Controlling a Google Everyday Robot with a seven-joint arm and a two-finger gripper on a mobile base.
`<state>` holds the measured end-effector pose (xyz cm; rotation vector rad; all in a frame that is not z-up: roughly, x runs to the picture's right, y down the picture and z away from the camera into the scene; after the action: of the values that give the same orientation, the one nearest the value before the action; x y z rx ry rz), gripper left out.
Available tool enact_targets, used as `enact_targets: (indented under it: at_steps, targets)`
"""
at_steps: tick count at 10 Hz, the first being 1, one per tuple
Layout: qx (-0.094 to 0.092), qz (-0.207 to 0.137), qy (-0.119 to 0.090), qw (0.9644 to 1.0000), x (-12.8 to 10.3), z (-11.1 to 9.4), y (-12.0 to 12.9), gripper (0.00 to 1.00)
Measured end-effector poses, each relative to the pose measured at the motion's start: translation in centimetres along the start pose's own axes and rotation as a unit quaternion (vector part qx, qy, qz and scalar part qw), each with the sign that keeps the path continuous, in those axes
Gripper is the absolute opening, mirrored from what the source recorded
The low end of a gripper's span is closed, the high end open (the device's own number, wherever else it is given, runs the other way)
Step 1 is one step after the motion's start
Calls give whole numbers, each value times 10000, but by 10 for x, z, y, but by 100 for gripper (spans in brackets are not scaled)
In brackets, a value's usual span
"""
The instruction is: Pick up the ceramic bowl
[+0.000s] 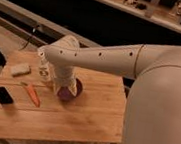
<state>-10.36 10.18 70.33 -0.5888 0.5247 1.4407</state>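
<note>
The ceramic bowl (71,92) is small, round and purple and sits near the middle of the wooden table (83,116). My white arm reaches in from the right, and its wrist comes down over the bowl's left side. The gripper (63,89) is well above the bowl's left side, and the wrist hides most of it. An orange carrot (32,94) lies on the table to the left of the bowl.
A pale sponge-like block (20,69) lies at the table's far left. A black flat object (2,95) sits near the left front edge. A white container with dark print (44,71) stands behind the wrist. A dark counter runs along the back.
</note>
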Motion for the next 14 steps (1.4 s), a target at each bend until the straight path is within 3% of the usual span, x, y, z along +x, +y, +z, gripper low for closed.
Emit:
enact_targets:
  at_steps: [5, 10, 14]
  targets:
    - [106, -370, -283, 9989, -7, -10, 18, 65]
    - [77, -700, -326, 9970, -10, -10, 45, 65]
    - [120, -903, -450, 9948, -31, -2, 58, 65]
